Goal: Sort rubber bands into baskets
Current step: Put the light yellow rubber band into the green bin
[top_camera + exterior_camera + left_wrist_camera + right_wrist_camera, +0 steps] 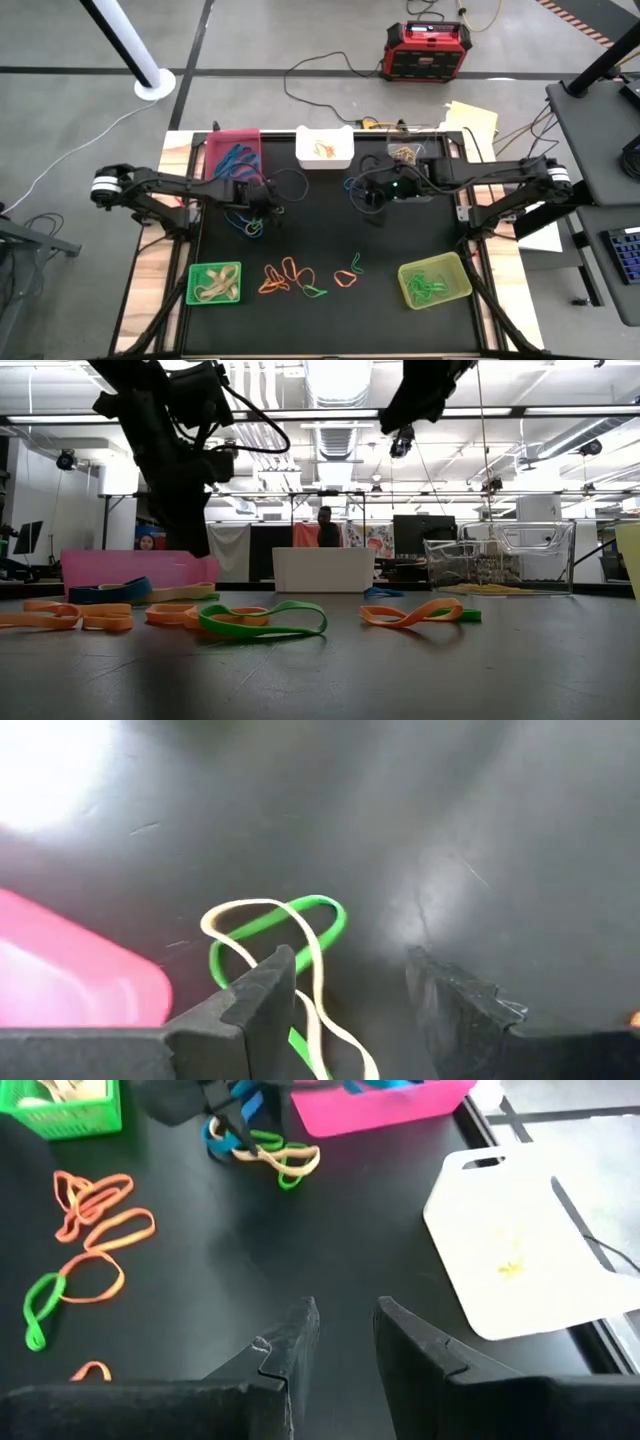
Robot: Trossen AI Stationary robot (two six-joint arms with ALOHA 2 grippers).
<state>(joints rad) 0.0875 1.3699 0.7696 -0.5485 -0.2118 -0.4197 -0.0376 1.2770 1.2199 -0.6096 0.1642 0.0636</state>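
Note:
My left gripper [258, 208] is open, low over the black mat just in front of the magenta basket [235, 152]. A green band [325, 910] and a tan band [312, 960] lie at its fingertips [350, 965], next to a blue band [247, 226]. My right gripper [370, 197] is open and empty [345, 1315], above the mat's far middle. Orange and green bands [287, 277] lie loose near the front. The white basket [325, 147], the clear basket [410, 152], the bright green basket [215, 283] and the yellow-green basket [434, 280] hold bands. My left gripper comes at the mat from above, pointing down. The tan band's loop [318, 982] runs past the inner edge of one finger [265, 985] and into the gap between the two. I cannot tell whether a finger touches it. Both bands lie flat on the mat.
Another orange and green band pair [350, 272] lies at front centre. A red-and-black box [428, 50] and cables stand beyond the table's far edge. People show in the room behind, in the low view [325, 525].

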